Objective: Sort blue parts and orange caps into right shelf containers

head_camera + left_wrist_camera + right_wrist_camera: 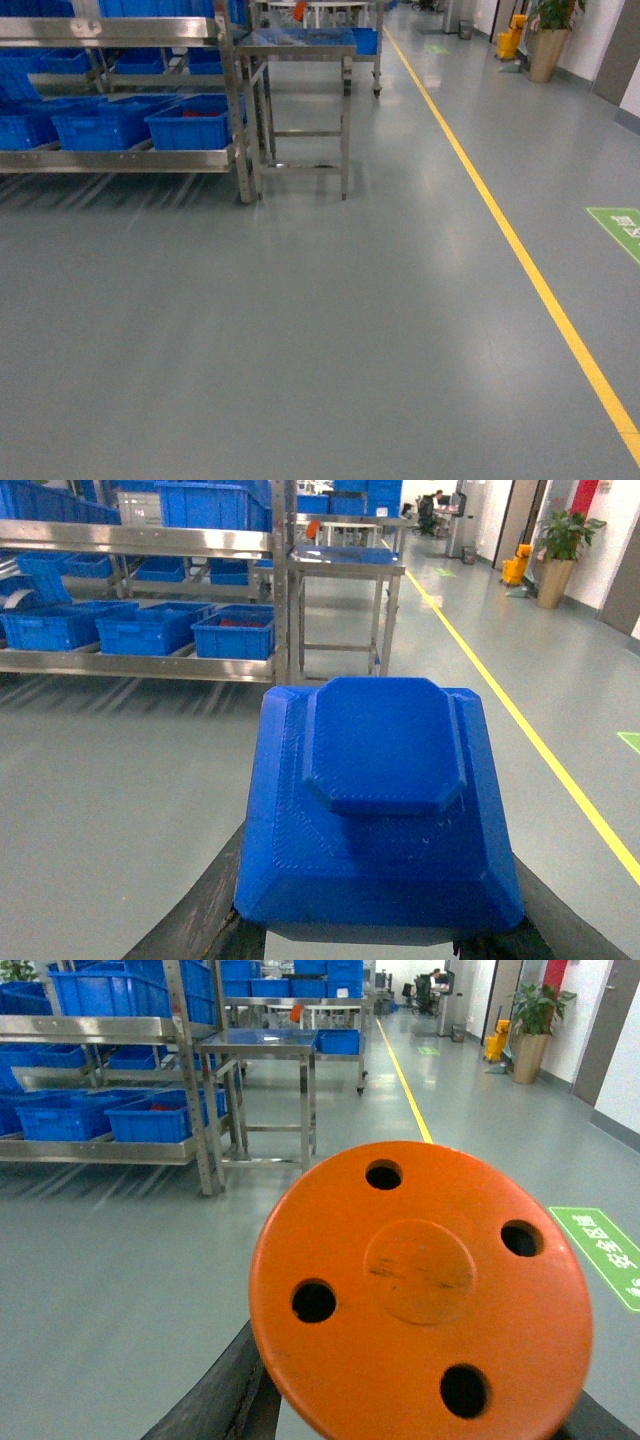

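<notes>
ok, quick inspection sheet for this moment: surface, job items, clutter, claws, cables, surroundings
Surface: grey floor, yellow line.
Job items: blue part fills the left wrist view; orange cap with four holes fills the right wrist view; blue bins on steel shelf ahead left.
Clutter: nothing seen.
Claws: left and right hidden behind part and cap; only dark edges below; grip cannot be confirmed.
Cables: nothing seen.
Surroundings: steel table beside shelf, green floor sign, potted plant.
</notes>
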`<state>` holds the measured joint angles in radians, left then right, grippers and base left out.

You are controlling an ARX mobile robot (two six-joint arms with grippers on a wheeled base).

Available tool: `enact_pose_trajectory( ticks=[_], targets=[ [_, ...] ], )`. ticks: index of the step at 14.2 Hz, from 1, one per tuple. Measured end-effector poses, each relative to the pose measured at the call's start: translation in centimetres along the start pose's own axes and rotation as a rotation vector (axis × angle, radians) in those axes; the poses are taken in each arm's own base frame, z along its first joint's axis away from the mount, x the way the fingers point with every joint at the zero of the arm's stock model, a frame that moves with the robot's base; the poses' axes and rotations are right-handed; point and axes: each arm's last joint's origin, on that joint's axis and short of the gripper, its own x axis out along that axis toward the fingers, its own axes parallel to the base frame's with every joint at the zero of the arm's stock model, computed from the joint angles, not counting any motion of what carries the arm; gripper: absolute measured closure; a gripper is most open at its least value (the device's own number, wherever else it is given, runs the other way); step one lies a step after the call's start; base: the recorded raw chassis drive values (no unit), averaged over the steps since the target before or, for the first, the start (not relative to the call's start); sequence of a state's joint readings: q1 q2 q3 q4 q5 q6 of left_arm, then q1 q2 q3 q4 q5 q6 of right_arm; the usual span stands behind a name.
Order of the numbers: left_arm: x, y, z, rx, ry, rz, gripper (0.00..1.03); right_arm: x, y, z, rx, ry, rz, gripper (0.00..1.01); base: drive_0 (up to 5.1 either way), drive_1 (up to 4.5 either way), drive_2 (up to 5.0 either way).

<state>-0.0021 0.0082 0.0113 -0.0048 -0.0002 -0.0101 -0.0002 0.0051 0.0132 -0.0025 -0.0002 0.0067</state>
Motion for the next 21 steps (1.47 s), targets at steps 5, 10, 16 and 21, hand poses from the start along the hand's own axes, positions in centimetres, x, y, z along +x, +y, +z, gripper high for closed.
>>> enact_pose_trajectory(
  ticks=[5,10,16,21],
  targets=[
    [0.00,0.00,-0.03,0.000,0.003,0.000,0.63,0.00,0.00,-0.06,0.000,0.006,0.000,0.58,0.0,4.36,-4.3],
    [0.00,0.00,0.01,0.000,-0.002,0.001,0.63,0.00,0.00,0.00,0.000,0.000,0.000,0.58,0.0,4.34,-4.3],
    [0.00,0.00,-0.01,0.000,0.001,0.000,0.63,0.00,0.00,-0.01,0.000,0.002,0.000,0.58,0.1,4.42,-4.3],
    [0.00,0.00,-0.04,0.000,0.004,0.001,0.63,0.00,0.00,-0.02,0.000,0.002,0.000,0.58,0.0,4.36,-4.3]
  ],
)
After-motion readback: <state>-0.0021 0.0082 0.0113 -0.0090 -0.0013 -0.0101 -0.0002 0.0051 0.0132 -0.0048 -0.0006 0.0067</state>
